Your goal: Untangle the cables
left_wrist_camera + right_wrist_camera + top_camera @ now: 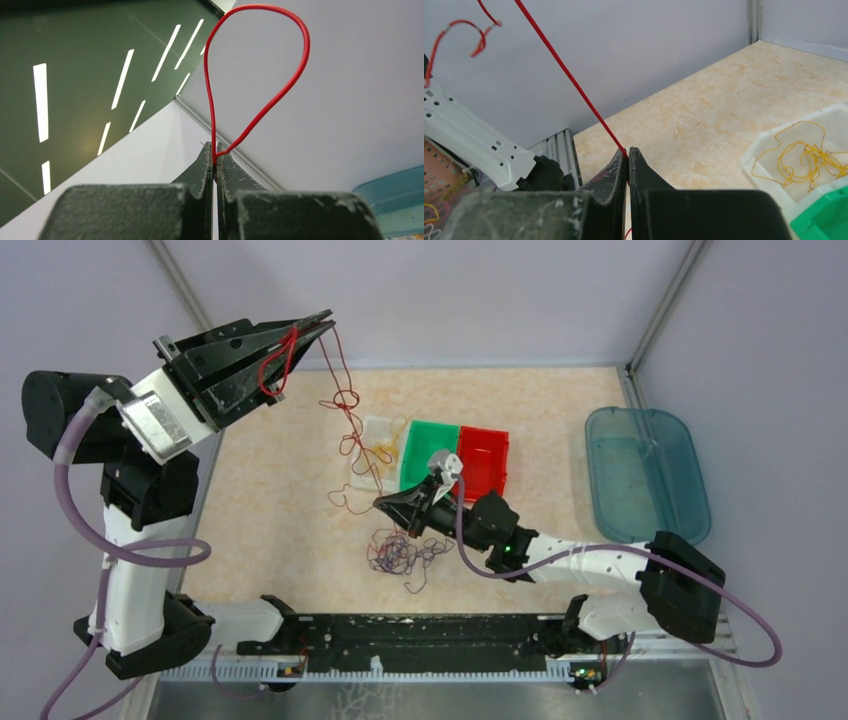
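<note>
My left gripper is raised high at the back left, shut on a red cable that hangs down knotted toward the table. In the left wrist view the red cable loops above the shut gripper. My right gripper is well above the table's middle, shut on the same red cable, which runs taut up and left from the gripper. A dark purple cable tangle lies on the table just below the right gripper. Yellow cable lies in the white bin; it also shows in the right wrist view.
A green bin and a red bin stand beside the white bin at the table's middle. A blue-teal oval tray lies at the right. Grey walls enclose the table at the back and sides.
</note>
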### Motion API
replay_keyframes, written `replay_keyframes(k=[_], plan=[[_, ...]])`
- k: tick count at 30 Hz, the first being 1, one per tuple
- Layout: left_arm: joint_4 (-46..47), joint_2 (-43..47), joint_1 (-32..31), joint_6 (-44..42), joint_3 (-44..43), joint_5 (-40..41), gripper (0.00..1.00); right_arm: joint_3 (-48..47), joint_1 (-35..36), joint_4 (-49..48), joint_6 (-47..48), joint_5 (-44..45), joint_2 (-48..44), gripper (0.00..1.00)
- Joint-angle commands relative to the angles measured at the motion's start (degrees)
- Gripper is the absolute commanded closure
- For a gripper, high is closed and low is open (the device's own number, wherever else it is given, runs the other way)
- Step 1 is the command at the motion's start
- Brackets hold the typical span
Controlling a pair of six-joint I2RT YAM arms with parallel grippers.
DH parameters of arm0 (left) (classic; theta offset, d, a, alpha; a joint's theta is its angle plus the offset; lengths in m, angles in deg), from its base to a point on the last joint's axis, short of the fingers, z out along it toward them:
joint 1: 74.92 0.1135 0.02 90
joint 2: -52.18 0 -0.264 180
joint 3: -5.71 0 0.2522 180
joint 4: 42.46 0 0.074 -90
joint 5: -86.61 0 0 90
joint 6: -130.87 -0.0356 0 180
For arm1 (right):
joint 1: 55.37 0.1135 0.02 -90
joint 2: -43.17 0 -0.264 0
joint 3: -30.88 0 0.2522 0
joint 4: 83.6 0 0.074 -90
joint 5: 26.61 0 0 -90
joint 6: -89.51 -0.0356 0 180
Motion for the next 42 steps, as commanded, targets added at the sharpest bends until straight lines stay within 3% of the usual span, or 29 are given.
replay_keyframes(k=[1, 2, 3, 5, 8, 12, 17, 22, 31, 42], plan=[[8.80, 1.70, 0.10, -1.00, -2.39, 1.70, 1.00, 4.44, 0.47, 7.80, -3.97, 3.98, 1.48, 1.00], [8.73, 1.62, 0.10, -0.87, -2.69, 1.71, 1.00, 4.80, 0.47, 7.52, -4.38, 3.63, 1.47, 1.00], [8.49, 1.51, 0.10, -0.76, -2.91, 1.71, 1.00, 5.02, 0.47, 7.20, -4.61, 2.97, 1.36, 0.91], [7.49, 1.49, 0.10, -0.61, -2.98, 1.55, 1.00, 4.69, 0.47, 6.57, -4.59, 1.11, -0.06, 0.63], [4.90, 2.01, 0.06, 0.31, -2.13, 0.77, 1.00, 1.69, 0.20, 7.51, -1.53, -0.83, -6.36, 0.39], [1.71, 3.53, 0.06, 1.61, 1.25, -0.39, 1.00, -9.58, -3.14, 18.45, 1.24, -8.28, -12.28, 0.28], [-0.96, 6.80, 0.10, 1.02, 8.83, -0.85, 1.00, -19.08, -5.06, 28.17, 5.20, -11.81, -17.81, 0.26], [-2.23, 10.17, 0.10, 0.18, 18.18, -0.60, 1.00, -23.47, -5.04, 24.96, 5.09, -11.68, -20.02, 0.26], [-3.66, 12.28, 0.10, 2.49, 26.22, -0.18, 1.00, -31.85, -5.02, 20.03, 5.00, -11.16, -12.01, 0.30], [-8.50, 12.80, 0.10, 4.14, 27.82, -0.44, 1.00, -32.92, -5.04, 18.06, 7.45, -1.28, -5.90, 0.37]])
